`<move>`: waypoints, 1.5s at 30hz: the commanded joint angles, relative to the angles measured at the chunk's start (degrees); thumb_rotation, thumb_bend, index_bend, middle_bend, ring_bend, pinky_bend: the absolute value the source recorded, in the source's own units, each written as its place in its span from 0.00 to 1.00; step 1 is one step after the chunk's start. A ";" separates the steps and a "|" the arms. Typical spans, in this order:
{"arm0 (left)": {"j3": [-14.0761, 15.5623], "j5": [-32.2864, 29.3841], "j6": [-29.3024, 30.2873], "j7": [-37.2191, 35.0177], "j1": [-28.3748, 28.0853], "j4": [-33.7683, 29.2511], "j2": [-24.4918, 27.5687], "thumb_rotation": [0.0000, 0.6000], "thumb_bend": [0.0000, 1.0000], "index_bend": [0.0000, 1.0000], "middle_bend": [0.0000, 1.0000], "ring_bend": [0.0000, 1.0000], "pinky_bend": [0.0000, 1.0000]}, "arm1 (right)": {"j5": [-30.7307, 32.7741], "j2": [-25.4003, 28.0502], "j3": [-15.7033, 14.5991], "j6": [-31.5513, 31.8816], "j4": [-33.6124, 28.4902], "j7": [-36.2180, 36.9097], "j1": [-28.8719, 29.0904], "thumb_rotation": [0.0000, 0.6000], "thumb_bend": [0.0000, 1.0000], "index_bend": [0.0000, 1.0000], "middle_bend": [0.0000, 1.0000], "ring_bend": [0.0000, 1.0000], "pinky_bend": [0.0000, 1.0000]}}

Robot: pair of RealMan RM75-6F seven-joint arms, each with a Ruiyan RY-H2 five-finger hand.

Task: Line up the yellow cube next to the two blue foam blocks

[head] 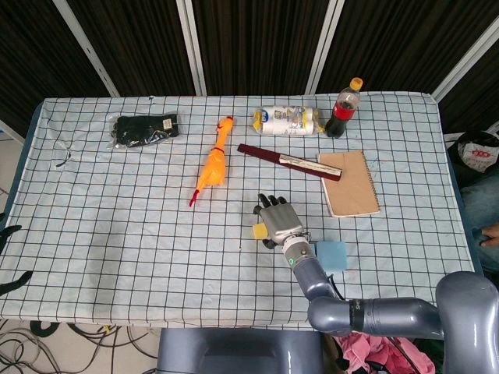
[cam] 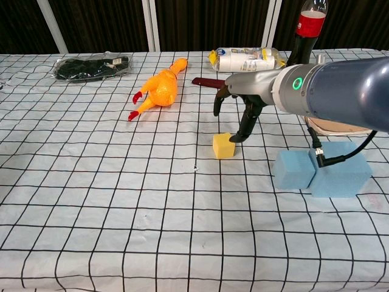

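The yellow cube (cam: 223,146) lies on the checked tablecloth (cam: 121,201), left of and apart from the two blue foam blocks (cam: 322,171). The right hand (cam: 238,104) hovers above the cube's right edge, fingers spread, holding nothing.

Cloth, foam, plastic
Matt checked cloth surface (cam: 91,201); porous light-blue foam blocks (cam: 322,171); glossy orange rubber chicken (cam: 159,88); smooth grey metallic right hand (cam: 240,100).

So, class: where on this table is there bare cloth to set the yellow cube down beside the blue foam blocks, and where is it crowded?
Bare cloth lies between the yellow cube and the two blue foam blocks, and along the whole near edge. The far side is crowded: rubber chicken, dark red stick, notebook, bottles. The right hand hangs over the cube.
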 commanded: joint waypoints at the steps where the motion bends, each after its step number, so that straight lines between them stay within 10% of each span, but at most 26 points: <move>1: -0.03 -0.07 0.01 0.09 0.00 -0.01 -0.02 1.00 0.03 0.23 0.06 0.00 0.00 | 0.46 -1.49 -0.67 -1.17 2.08 0.38 0.97 1.00 0.23 0.28 0.00 0.05 0.10; 45: -0.16 -0.23 0.09 0.36 0.00 0.16 -0.21 1.00 0.03 0.23 0.06 0.00 0.00 | -6.31 -9.30 -3.35 -1.99 14.54 6.73 1.19 1.00 0.24 0.41 0.00 0.05 0.10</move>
